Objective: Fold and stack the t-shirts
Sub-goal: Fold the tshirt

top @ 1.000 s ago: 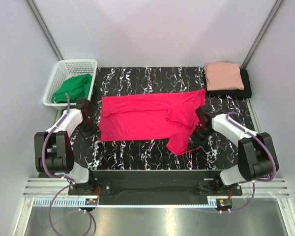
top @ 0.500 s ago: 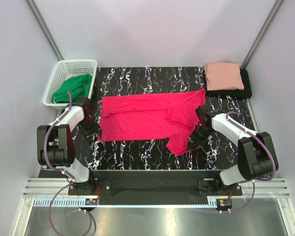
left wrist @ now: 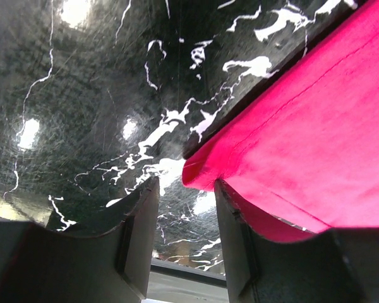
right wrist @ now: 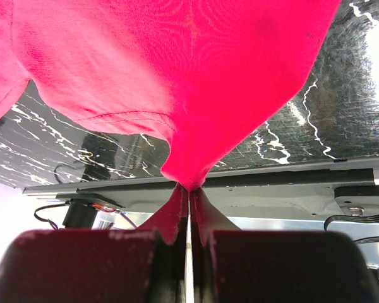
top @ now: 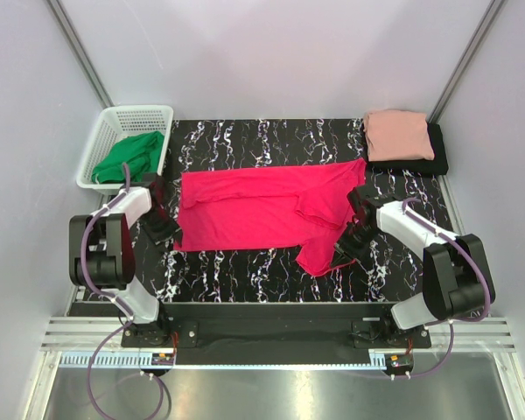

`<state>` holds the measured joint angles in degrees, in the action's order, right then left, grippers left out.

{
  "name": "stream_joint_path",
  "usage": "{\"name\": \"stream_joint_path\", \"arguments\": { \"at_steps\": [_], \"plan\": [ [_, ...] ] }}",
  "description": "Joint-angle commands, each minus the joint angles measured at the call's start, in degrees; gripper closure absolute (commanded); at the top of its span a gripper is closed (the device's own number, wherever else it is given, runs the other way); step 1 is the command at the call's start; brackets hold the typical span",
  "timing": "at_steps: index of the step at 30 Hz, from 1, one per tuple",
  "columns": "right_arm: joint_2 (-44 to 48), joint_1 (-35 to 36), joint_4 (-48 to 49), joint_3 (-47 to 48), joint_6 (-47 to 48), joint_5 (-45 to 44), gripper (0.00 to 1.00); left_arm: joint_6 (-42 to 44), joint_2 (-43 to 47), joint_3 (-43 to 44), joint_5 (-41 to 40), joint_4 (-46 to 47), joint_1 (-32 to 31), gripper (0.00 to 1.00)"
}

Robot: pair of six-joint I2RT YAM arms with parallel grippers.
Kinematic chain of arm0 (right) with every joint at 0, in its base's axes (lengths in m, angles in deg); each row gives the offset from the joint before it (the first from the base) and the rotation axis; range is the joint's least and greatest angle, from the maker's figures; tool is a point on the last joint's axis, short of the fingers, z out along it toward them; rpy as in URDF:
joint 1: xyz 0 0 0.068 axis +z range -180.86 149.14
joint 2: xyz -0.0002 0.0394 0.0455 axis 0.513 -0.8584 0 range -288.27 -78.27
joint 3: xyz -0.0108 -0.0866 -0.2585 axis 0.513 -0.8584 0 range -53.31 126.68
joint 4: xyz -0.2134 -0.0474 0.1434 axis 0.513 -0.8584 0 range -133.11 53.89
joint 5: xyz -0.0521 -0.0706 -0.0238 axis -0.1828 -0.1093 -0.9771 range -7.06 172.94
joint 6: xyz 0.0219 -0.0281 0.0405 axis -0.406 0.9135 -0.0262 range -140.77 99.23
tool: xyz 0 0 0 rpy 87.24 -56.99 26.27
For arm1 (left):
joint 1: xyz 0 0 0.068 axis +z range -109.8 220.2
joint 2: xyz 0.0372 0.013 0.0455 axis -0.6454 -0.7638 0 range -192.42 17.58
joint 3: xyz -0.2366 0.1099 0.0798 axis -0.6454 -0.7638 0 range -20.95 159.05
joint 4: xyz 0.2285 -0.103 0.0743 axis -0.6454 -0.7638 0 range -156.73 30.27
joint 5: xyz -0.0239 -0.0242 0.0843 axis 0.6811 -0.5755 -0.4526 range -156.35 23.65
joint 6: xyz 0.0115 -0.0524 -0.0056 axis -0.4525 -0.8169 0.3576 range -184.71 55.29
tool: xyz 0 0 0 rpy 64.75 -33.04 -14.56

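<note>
L gripper nudged up to crimson shirt corner – elbow swung back.

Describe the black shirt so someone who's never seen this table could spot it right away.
Look to the far right corner of the marbled table, where a folded stack sits. The black t-shirt is the bottom layer under the pale salmon-pink t-shirt, only its edges showing; unlike the table, it has no white veins.

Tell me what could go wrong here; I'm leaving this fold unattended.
The left gripper is open at the very tip of the shirt's corner; closing may miss or catch one layer.
The right gripper pinches a small tuck of cloth, which could slip when pulled.
The shirt's right side lies bunched, so the fold may come out crooked.
</note>
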<state>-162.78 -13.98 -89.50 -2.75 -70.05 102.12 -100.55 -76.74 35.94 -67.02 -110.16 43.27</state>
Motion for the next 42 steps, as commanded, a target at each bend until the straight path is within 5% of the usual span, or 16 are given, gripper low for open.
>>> {"name": "stream_joint_path", "arguments": {
  "at_steps": [1, 13, 19, 31, 42],
  "plan": [
    [-0.6, 0.5, -0.1, 2.2, 0.3, 0.9, 1.0, 0.7, -0.7, 2.2, 0.1, 1.5, 0.3, 0.57],
    [-1.5, 0.5, 0.5, 2.4, 0.1, 1.5, 1.0, 0.9, -1.0, 2.2, 0.3, 1.7, 0.3, 0.59],
    [-1.3, 0.5, 1.1, 2.0, -0.1, 1.7, 1.0, 0.8, -1.7, 2.0, 0.3, 1.9, 0.3, 0.74],
    [-1.1, 0.5, 0.9, 2.2, 0.3, 1.9, 1.0, -0.2, 0.2, -1.5, 1.9, 3.8, 0.2, 0.58],
    [-0.8, 0.5, 0.5, 2.5, 0.8, 2.3, 1.0, -0.6, -0.2, -4.6, 3.6, 7.0, 0.1, 0.65]
  ]
}}
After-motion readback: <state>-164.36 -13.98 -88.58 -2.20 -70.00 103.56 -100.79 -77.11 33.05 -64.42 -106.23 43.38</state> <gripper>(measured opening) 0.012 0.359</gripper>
